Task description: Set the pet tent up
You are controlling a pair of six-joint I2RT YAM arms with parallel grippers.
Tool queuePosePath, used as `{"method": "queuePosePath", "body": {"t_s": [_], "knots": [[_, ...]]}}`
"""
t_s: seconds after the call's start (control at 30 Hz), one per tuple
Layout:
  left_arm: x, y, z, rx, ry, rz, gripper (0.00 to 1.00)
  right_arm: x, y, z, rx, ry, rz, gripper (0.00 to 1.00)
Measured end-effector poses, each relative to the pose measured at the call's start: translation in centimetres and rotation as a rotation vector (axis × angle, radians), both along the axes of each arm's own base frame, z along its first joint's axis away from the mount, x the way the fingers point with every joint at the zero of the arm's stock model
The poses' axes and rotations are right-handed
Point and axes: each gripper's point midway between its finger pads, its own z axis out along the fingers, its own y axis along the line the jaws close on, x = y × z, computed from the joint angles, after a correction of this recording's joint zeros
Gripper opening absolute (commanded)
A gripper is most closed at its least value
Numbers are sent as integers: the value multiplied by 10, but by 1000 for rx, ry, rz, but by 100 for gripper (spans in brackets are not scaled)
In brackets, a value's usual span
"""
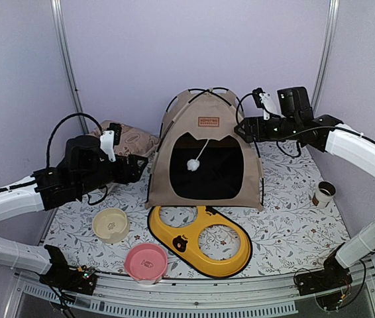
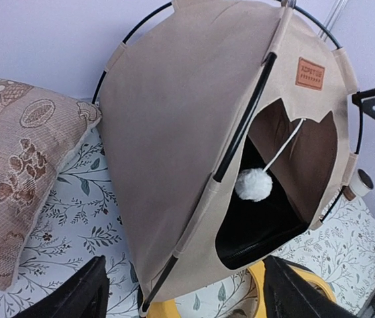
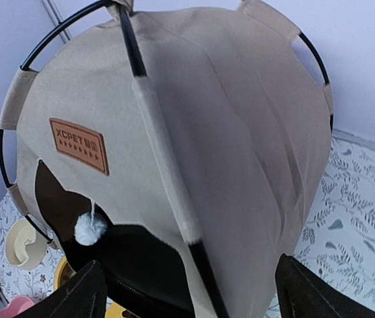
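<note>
The beige pet tent [image 1: 204, 152] stands upright at the back middle of the table, its black poles arched over the top. Its dark doorway faces the front, with a brown label [image 1: 207, 121] above it and a white pom-pom [image 1: 191, 165] hanging in it. My left gripper [image 1: 136, 169] hovers just off the tent's left side, open and holding nothing; in the left wrist view the tent [image 2: 174, 132] fills the space beyond that gripper [image 2: 187, 298]. My right gripper [image 1: 242, 129] sits by the tent's upper right, open and apart from the fabric [image 3: 240, 132]; its fingers [image 3: 75, 295] frame the tent's front right edge.
A floral pillow [image 1: 131, 138] lies behind the left gripper. In front of the tent lie a yellow two-hole feeder tray [image 1: 201, 255], a cream bowl [image 1: 111, 225] and a pink bowl [image 1: 146, 262]. A brown cup [image 1: 323, 193] stands at the right edge.
</note>
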Motion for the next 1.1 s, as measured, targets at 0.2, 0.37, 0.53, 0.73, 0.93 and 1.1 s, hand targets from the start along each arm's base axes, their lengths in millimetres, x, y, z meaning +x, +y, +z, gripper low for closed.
{"method": "queuePosePath", "body": {"t_s": [0.2, 0.37, 0.53, 0.73, 0.93, 1.1], "knots": [[-2, -3, -2, -8, 16, -39, 80, 34, 19, 34, -3, -101, 42, 57], [-2, 1, -1, -7, 20, -48, 80, 40, 29, 38, 4, -113, 84, 37], [-1, 3, -3, 4, 24, -54, 80, 37, 34, 30, 3, -84, 111, 25], [-1, 1, -2, 2, 25, -71, 80, 36, 33, 34, -3, -85, 117, 0], [-2, 0, 1, -4, 23, -79, 80, 36, 32, 41, -12, -94, 114, 0], [-2, 0, 2, -5, 22, -83, 80, 40, 19, 45, -41, -108, 40, 0]]}}
